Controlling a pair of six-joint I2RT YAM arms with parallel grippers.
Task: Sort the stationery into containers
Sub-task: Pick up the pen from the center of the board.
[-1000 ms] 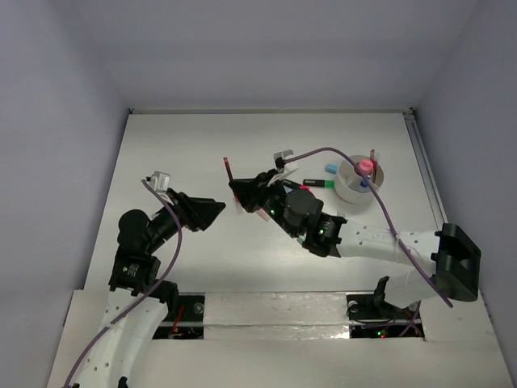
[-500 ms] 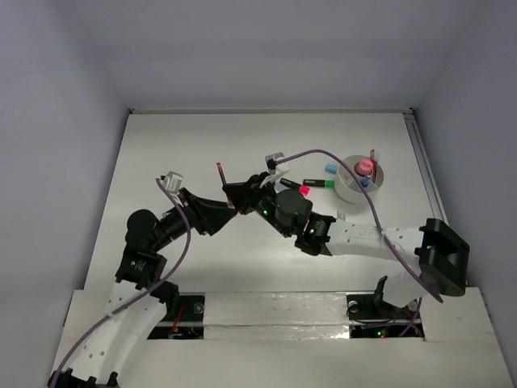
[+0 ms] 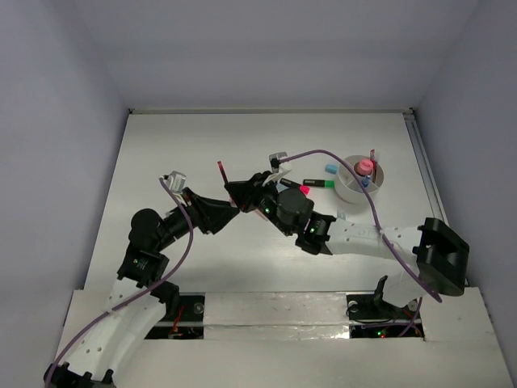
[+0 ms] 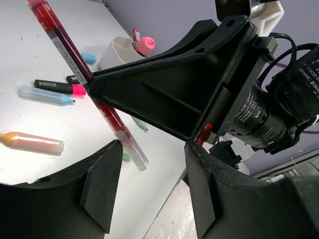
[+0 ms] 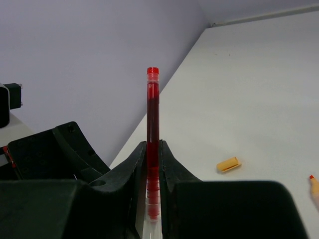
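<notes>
My right gripper (image 3: 239,194) is shut on a thin red pen (image 3: 224,174) and holds it off the table; the pen (image 5: 152,114) stands straight up between the fingers (image 5: 137,164). The left gripper (image 3: 229,212) sits tip to tip against it and is open (image 4: 149,191). The pen's clear end (image 4: 135,155) hangs just beyond the left fingertip (image 4: 112,154), not gripped. The whitish cup (image 3: 349,191) at the right holds a pink-capped bottle (image 3: 365,167) and a red pen (image 3: 372,155).
On the table beside the cup (image 4: 117,50) lie a pink-tipped black marker (image 4: 57,87), a blue marker (image 4: 45,94), an orange marker (image 4: 30,142) and a small blue piece (image 4: 88,58). A short orange piece (image 5: 228,164) lies further off.
The left arm has swung right until its fingers meet the right gripper. The right gripper has shifted a little left with the red pen still in it.
</notes>
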